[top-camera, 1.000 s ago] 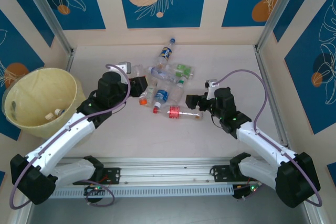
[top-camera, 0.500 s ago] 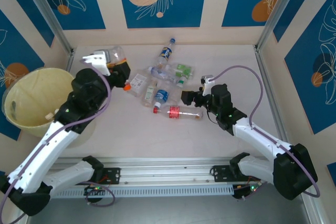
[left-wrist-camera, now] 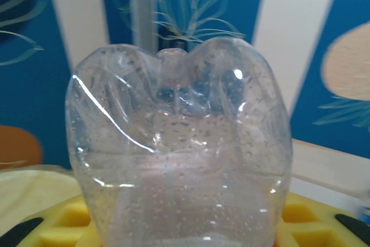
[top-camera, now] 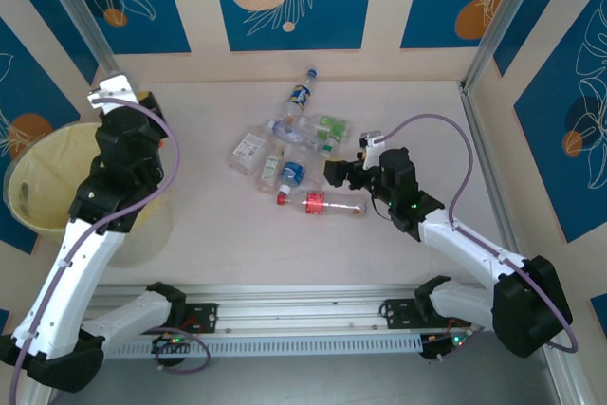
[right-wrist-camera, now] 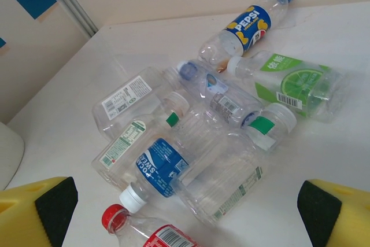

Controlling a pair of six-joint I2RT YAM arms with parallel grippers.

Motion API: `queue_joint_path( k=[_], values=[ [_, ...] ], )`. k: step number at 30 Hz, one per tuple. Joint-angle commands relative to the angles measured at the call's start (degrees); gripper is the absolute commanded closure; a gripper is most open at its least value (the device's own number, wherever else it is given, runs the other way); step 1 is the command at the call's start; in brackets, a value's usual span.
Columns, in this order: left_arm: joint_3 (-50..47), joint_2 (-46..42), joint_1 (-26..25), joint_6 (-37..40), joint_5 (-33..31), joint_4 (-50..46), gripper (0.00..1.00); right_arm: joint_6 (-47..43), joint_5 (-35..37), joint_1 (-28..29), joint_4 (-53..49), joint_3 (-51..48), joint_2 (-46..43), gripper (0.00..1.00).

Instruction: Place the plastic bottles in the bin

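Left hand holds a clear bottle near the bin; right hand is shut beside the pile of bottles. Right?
No: the right hand is open, its fingers spread wide in the right wrist view. The left hand does hold a clear bottle near the bin, and the right hand is beside the pile of bottles.

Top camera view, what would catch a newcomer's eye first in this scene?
Most striking is the jumble of crushed plastic bottles in the middle of the table, with the right fingers spread wide and facing it. In the left wrist view a dimpled clear bottle looms large, clamped between the left fingers. The big pale-yellow bin sits at the table's left edge, with the left arm raised beside it.
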Motion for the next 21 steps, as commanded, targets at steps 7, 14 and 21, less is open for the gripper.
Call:
queue_joint_path(
  k=[7, 14, 21],
  values=[
    [-1.3, -2.4, 13.0, 3.6, -7.7, 0.7, 1.0, -1.4, 0.4, 0.8, -0.1, 1.8, -1.3, 0.0],
    [-6.9, -2.5, 21.5, 2.4, -8.3, 2.1, 1.0, -2.2, 1.4, 0.8, -1.1, 1.8, -2.7, 0.0],
    [-10.8, -3.0, 28.2, -5.3, -9.4, -2.1, 1.0, -3.1, 1.1, 0.7, -1.4, 2.4, -2.3, 0.0]
  ],
)
